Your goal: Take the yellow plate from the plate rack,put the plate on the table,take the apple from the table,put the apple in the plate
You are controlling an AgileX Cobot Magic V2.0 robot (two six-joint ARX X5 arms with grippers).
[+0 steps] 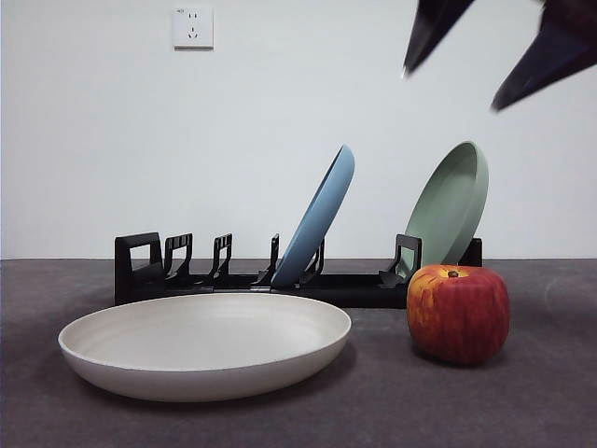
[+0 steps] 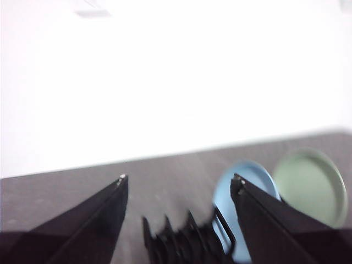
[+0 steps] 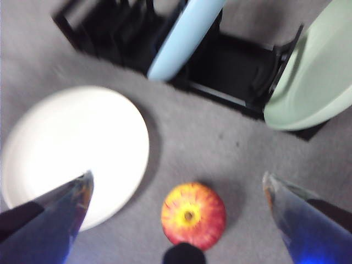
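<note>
Cream, shallow round yellow plate (image 1: 205, 343) lies flat on the dark grey table (image 1: 541, 411), before the long black plate rack (image 1: 280, 278). Red, yellow-streaked apple (image 3: 193, 216) sits on the table beside it, below and between the right gripper (image 3: 177, 187) jaws, spread wide. Left gripper (image 2: 179, 184) jaws also apart, empty.

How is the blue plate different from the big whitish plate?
The blue plate stands tilted on its edge in the plate rack, while the yellow plate, really cream-white, lies flat on the table. The yellow plate sits in front of the rack, nearer the camera. Both are round, shallow and empty.
</note>
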